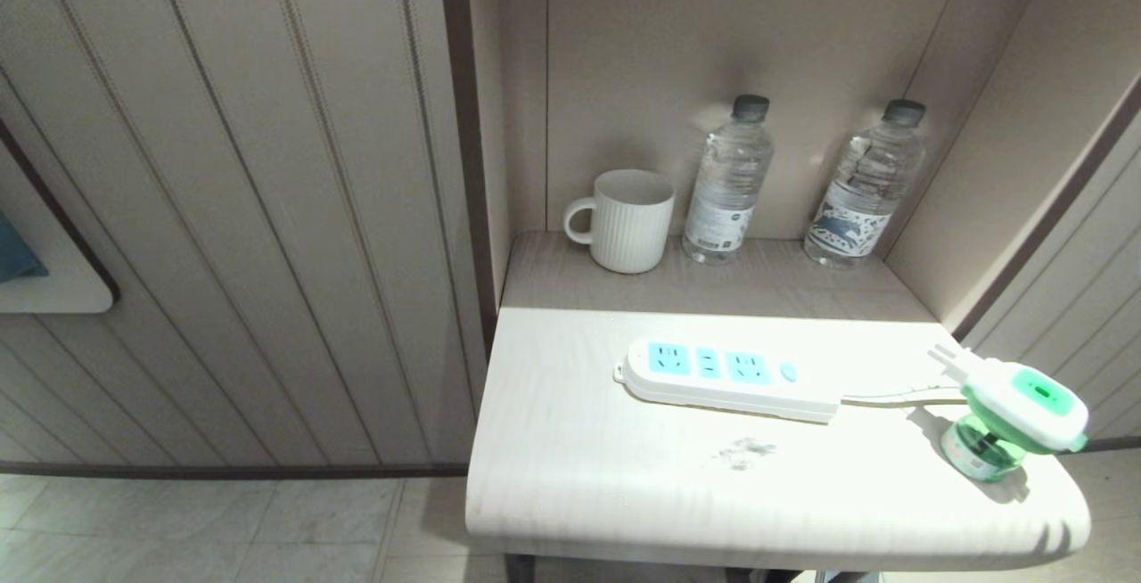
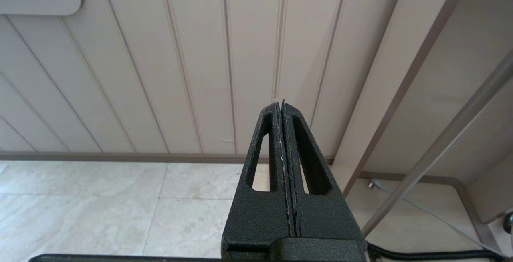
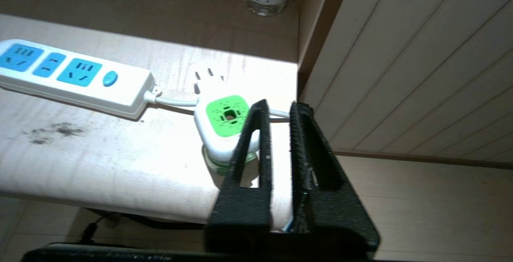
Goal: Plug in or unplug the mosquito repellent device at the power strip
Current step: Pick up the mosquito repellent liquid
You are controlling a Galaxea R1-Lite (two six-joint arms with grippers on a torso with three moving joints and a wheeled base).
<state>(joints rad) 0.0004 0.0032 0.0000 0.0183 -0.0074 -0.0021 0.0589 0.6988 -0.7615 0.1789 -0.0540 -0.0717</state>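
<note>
Left gripper [image 2: 282, 105] clenched on nothing, parked low by the wall, away from the job

Power strip [image 1: 726, 378] flat on the worktop [image 1: 624, 494], sockets up and free, ready for a plug

Mosquito repellent device [image 1: 1016, 409] unplugged at the right edge, prongs tipped up toward the far side

Right gripper [image 3: 276, 107] just beside it, slightly parted, holding nothing, reaching in from the near side

On the pale wooden bench [image 1: 579, 476], the long white power strip [image 1: 726, 378] lay left of the white-and-green mosquito repellent device [image 1: 1016, 409], unplugged, before a ribbed white mug [image 1: 624, 219].
</note>
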